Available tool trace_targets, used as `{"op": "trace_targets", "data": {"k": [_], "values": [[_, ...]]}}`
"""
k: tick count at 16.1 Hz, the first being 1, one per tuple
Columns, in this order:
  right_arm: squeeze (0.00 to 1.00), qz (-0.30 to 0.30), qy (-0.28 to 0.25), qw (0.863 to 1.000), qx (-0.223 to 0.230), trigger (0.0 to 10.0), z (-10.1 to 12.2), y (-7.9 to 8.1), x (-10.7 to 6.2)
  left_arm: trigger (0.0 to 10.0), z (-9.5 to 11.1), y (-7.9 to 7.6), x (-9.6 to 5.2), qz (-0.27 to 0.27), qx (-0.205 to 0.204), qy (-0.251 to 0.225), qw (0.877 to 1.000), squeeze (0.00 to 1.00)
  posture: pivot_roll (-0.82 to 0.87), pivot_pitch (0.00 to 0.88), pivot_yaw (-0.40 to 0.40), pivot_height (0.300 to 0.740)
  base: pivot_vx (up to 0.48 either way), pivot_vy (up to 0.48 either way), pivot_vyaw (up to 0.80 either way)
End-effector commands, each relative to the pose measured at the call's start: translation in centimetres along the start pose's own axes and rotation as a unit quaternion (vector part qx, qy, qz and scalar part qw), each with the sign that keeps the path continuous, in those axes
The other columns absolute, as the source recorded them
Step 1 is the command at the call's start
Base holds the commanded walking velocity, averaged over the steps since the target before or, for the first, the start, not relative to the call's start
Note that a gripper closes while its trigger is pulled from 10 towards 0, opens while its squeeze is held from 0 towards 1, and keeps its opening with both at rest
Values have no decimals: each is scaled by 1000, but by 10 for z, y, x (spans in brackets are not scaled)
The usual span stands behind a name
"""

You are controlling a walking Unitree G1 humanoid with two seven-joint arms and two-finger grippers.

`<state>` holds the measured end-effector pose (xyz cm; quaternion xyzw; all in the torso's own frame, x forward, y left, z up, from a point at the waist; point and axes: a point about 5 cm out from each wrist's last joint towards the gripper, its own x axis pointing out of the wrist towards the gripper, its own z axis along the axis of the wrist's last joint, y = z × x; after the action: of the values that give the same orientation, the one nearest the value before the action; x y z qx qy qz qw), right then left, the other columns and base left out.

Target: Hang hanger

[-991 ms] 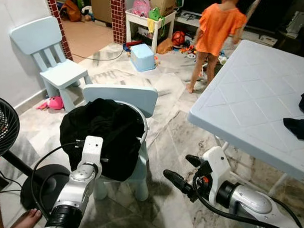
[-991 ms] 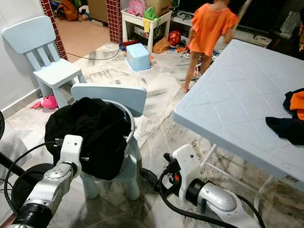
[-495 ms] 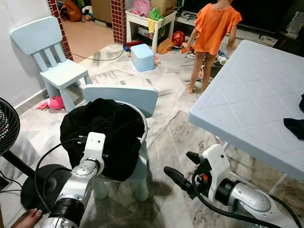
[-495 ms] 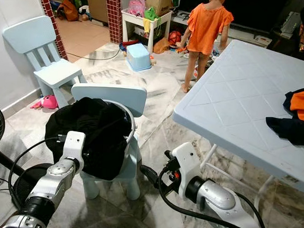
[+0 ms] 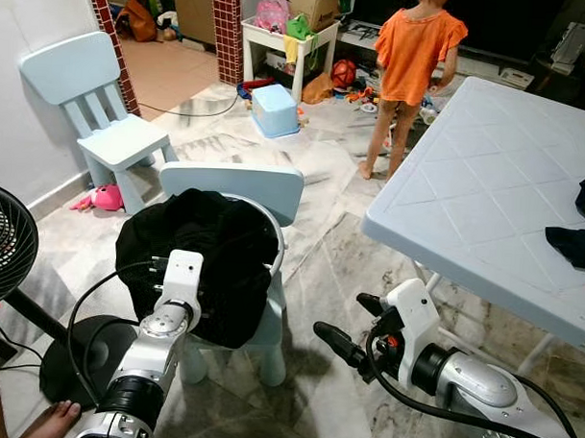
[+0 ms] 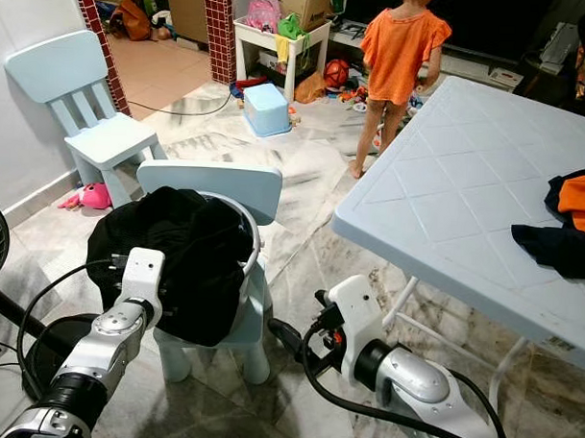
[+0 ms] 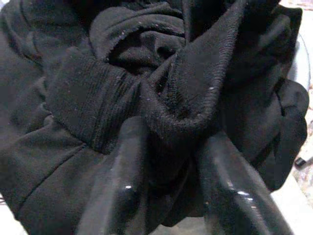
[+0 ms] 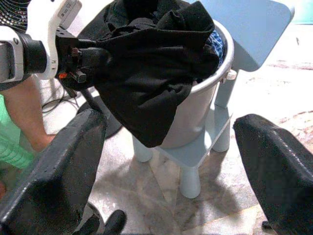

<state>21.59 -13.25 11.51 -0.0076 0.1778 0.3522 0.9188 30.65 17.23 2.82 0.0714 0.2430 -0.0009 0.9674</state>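
Pinching black garment (image 7: pixel 161 98), L fingers (image 7: pixel 124 171) closed

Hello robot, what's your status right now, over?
Left gripper pinching black garment in the bucket. Right gripper open, facing it. No hanger seen.

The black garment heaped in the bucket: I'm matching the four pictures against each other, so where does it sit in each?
Left eye view: black garment, lower left, on the near blue chair.
Right eye view: lower left.
Left wrist view: close up, a fold pinched by the left pincer.
Right wrist view: upper middle, spilling over the white bucket.
Shared landmark: that blue chair.
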Motion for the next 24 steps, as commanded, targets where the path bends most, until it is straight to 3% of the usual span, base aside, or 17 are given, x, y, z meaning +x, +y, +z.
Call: {"op": "trace_targets", "data": {"k": [1, 5, 11, 14, 16, 18, 24], "values": [[0, -6, -4, 1000, -4, 10000, 2, -2, 1, 0, 4, 2, 2, 4, 1, -5, 1000, 0, -142, 36, -33, 740, 0, 0, 0], [0, -9, -6, 1000, -6, 10000, 1, -4, 3, 0, 8, 5, 0, 19, 5, -25, 999, 0, -132, 19, -37, 740, 0, 0, 0], [0, -11, -27, 1000, 1, 10000, 5, -8, 19, 0, 14, 15, -16, 43, 1, -82, 996, 0, -74, 0, -38, 740, 0, 0, 0], [0, -10, -38, 999, 7, 10000, 7, -9, 27, 0, 21, 20, -23, 62, 20, -110, 992, 0, -55, 0, -38, 740, 0, 0, 0], [0, -27, -50, 998, 14, 10000, 9, -16, 31, 0, 40, 17, -34, 65, 80, -175, 979, 0, -49, 0, -36, 740, 0, 0, 0], [0, -43, -59, 997, 28, 10000, 11, -21, 32, 0, 49, 13, -42, 59, 114, -215, 968, 0, -47, 0, -35, 740, 0, 0, 0], [0, -103, -90, 988, 73, 10000, 14, -36, 35, 0, 66, -10, -70, 5, 167, -303, 938, 0, -27, 0, -40, 740, 0, 0, 0]]}}
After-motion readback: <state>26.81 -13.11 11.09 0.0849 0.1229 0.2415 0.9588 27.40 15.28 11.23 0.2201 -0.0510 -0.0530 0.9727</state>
